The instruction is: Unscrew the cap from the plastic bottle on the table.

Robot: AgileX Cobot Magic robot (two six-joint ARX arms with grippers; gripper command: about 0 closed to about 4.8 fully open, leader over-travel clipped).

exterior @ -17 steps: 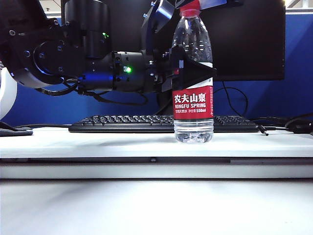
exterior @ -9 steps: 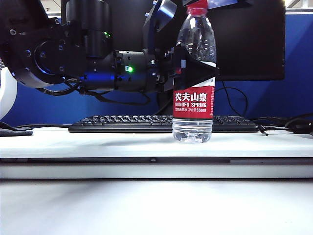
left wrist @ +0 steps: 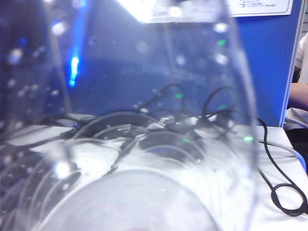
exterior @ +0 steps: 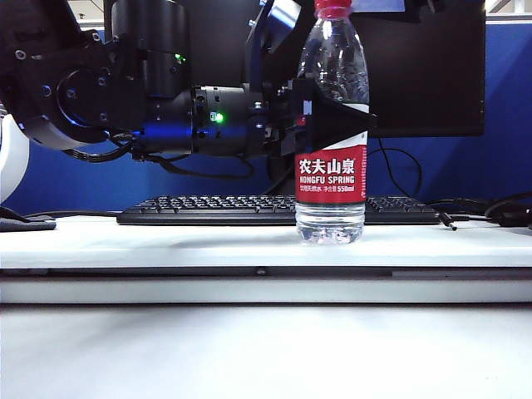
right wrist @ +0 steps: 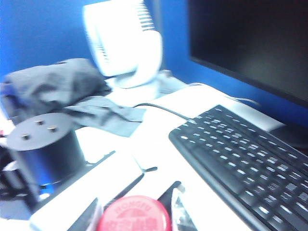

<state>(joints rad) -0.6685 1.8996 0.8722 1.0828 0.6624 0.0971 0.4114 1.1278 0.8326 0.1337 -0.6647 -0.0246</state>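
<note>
Two arms on this one, and both are doing something you can see. From the exterior view, the left pincer (exterior: 337, 125) comes in level from the left and is clamped around the plastic bottle (exterior: 330, 179) at the top of the label, black jaws wrapped just below the clear shoulder, and the bottle stands upright on the bench (exterior: 166, 241) right in front of the keyboard (exterior: 208, 209). The cap (exterior: 333, 9) is on the neck, right at the top edge of the frame. The right pincer is the busy bit: its wrist view looks down on the red top of the cap (right wrist: 134, 214) from just above, with the keyboard (right wrist: 240, 163) off to the side, and the fingers show at the bottom, one on each side of the cap, closed on it. My guess is the step in hand is using that right pincer to unscrew the cap. To do it well I'd keep the pincer straight over the neck, hold the ribbed sides and not the collar ring, and keep the left grip firm but not crushing, since a thin bottle will buckle or spin. The left wrist view is just blurry plastic (left wrist: 144, 192) up close, and the right wrist view is smeared.
</note>
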